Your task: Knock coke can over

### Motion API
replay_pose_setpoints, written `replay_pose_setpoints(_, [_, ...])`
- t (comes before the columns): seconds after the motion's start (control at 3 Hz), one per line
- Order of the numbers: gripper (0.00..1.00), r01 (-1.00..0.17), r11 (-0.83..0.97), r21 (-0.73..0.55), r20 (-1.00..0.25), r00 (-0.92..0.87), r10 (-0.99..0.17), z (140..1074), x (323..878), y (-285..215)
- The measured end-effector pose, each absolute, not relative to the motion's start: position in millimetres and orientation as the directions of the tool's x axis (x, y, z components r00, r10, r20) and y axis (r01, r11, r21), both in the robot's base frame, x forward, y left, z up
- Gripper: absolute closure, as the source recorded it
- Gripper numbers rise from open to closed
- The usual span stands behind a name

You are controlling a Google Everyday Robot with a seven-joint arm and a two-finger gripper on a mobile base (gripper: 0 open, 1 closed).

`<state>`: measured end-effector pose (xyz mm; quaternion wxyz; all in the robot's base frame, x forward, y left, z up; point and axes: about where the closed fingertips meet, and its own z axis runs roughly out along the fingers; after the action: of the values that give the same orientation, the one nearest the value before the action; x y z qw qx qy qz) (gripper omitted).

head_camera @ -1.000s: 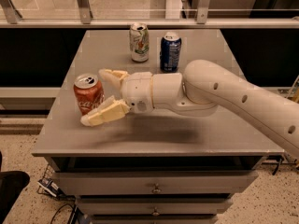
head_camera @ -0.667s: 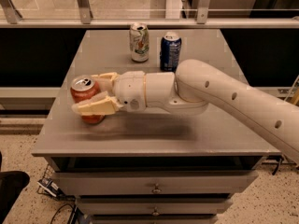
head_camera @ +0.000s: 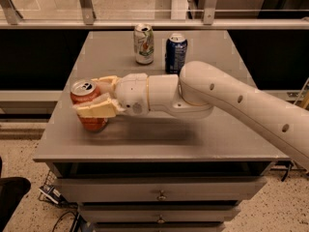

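Between the tool's [head_camera: 88, 95] fingers, clamped, the red aluminium coke can [head_camera: 91, 123] stands upright on the grey table [head_camera: 193, 139].

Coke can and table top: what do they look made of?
Coke can: likely thin aluminium, glossy red coat, bare silver lid with pull tab. Table top: grey, matte, smooth; laminate or painted metal, cannot tell. Gripper is at the can, on the table's left side.
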<state>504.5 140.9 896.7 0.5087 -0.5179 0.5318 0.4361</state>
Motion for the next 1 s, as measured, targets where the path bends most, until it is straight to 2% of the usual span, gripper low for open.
replay_pose_setpoints(0.33, [1.00, -0.995, 0.080, -0.064, -0.993, 0.055, -0.107, 897.3, 503.4, 142.7])
replay_pose_setpoints(0.67, [1.00, -0.995, 0.078, -0.064, -0.989, 0.053, -0.136, 898.8, 503.7, 142.6])
replay_pose_setpoints(1.0, [1.00, -0.995, 0.068, -0.076, -0.965, 0.057, -0.258, 904.2, 510.6, 139.9])
